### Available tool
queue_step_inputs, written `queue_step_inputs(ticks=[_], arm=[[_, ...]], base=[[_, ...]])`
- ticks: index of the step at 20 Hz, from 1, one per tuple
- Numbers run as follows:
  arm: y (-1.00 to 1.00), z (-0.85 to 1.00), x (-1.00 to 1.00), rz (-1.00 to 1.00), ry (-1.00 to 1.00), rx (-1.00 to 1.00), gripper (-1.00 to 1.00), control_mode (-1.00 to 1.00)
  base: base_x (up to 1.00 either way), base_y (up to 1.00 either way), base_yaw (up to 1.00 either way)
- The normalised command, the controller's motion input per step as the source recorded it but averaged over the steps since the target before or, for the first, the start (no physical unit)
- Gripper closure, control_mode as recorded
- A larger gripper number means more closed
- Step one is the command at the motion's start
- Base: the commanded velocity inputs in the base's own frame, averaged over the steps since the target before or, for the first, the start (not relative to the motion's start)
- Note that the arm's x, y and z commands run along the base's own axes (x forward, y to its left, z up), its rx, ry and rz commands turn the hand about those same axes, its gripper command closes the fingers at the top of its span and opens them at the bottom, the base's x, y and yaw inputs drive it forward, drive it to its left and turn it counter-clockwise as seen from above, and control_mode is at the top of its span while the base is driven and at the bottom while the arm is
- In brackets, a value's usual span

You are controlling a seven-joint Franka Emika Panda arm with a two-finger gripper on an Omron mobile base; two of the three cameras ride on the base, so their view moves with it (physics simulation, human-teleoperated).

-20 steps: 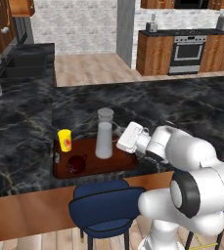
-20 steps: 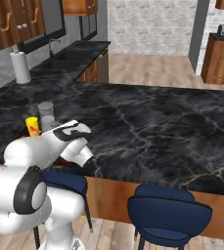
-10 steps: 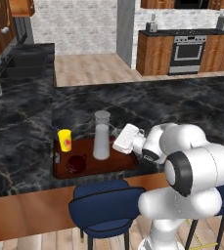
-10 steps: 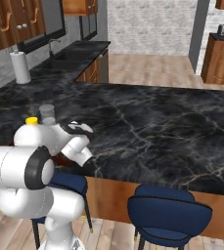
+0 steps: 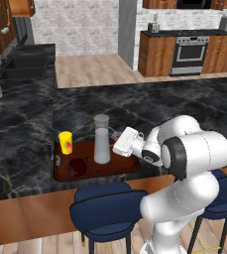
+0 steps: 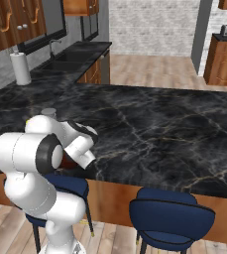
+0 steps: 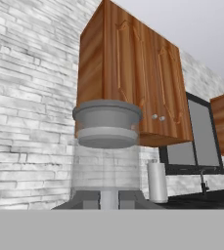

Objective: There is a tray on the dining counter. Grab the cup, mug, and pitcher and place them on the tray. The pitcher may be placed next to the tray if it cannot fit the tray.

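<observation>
The pitcher (image 5: 101,140) stands upright over the right half of the dark reddish-brown tray (image 5: 127,166) on the dining counter (image 5: 194,101); whether its base rests on the tray I cannot tell. My gripper (image 5: 115,143) is at its right side, shut on the thin handle. In the hand view the pitcher (image 7: 106,146) rises right in front of the gripper (image 7: 106,199), with the pale handle pinched between the fingertips (image 7: 86,199). The yellow cup (image 5: 65,142) stands at the tray's back left, and the maroon mug (image 5: 78,166) sits in front of it. The pitcher's lid (image 6: 49,112) peeks over my arm.
Blue stools (image 5: 107,211) (image 6: 172,213) stand under the counter's wood front edge. A paper towel roll (image 6: 21,68) stands on the far side counter by the sink (image 6: 68,63). An oven (image 5: 187,52) is set in the back cabinets.
The pitcher and gripper have shifted slightly left and lower over the tray. The arm's elbow has folded in closer to the counter.
</observation>
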Motion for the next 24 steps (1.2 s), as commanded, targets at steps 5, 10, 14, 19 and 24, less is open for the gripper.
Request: queue_step_inputs(ticks=[5, 10, 14, 19, 24], arm=[[0.0, -0.25, 0.19, 0.01, 0.0, 0.0, 1.0, -1.0], [0.0, -0.03, 0.02, 0.01, 0.0, 0.0, 1.0, -1.0], [0.0, 0.0, 0.0, 0.0, 0.0, 0.0, 1.0, -1.0], [0.0, 0.0, 0.0, 0.0, 0.0, 0.0, -1.0, -1.0], [0.0, 0.0, 0.0, 0.0, 0.0, 0.0, -1.0, -1.0]], base=[[0.0, 0.0, 0.0], [0.0, 0.0, 0.0], [0.0, 0.0, 0.0], [0.0, 0.0, 0.0], [0.0, 0.0, 0.0]])
